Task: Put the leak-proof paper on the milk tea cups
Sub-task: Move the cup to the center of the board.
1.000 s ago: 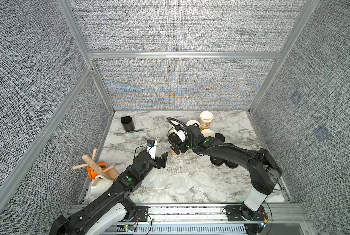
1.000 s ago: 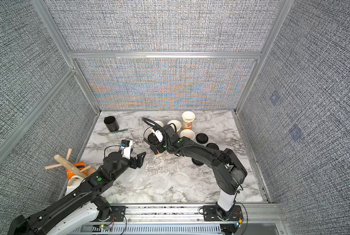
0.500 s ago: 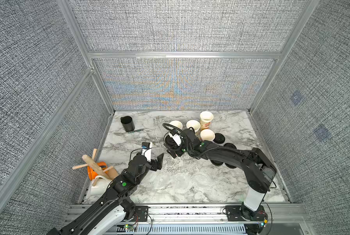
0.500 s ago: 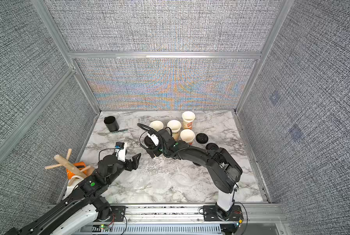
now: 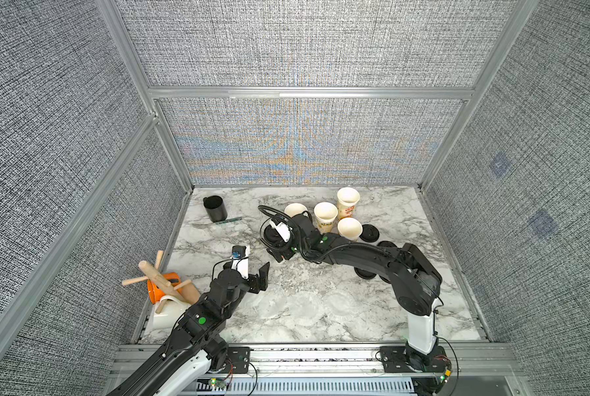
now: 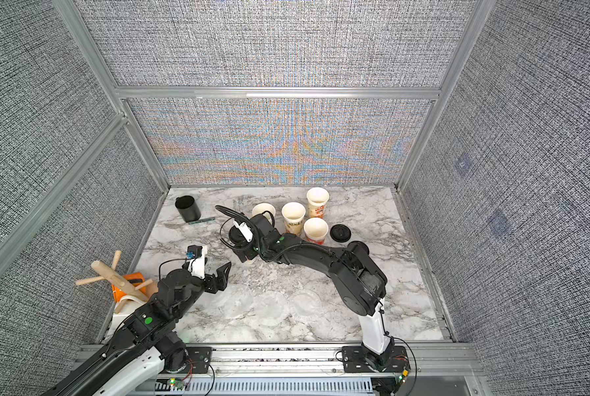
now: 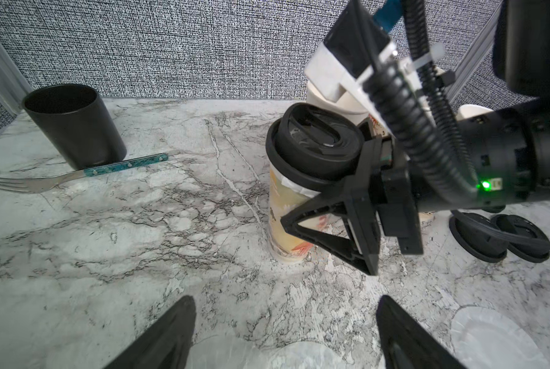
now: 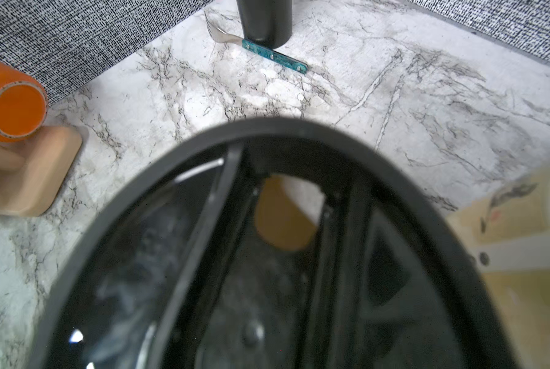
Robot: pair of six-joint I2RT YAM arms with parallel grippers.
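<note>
Right, nearest me the leak-proof paper (image 7: pixel 490 332) sheets lie flat on the table (image 7: pixel 107 239), and my left fingers (image 7: pixel 171 335) hover wide by them. Farther back, my right fingers (image 7: pixel 347 223) straddle a black-lidded milk tea cup (image 7: pixel 286 217), though I cannot tell whether they grip it. Open milk tea cups (image 5: pixel 325 214) stand behind.

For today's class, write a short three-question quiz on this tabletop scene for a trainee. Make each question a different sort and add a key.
1. Count: how many milk tea cups stand without a black lid?
2. True or false: the left end effector holds a sheet of leak-proof paper.
3. Choose: what lies beside the plain black cup? A) a fork B) a spoon C) a knife

Key
1. Four; the fifth cup wears one.
2. False: it is open and empty, and the paper lies on the table.
3. A.
</note>
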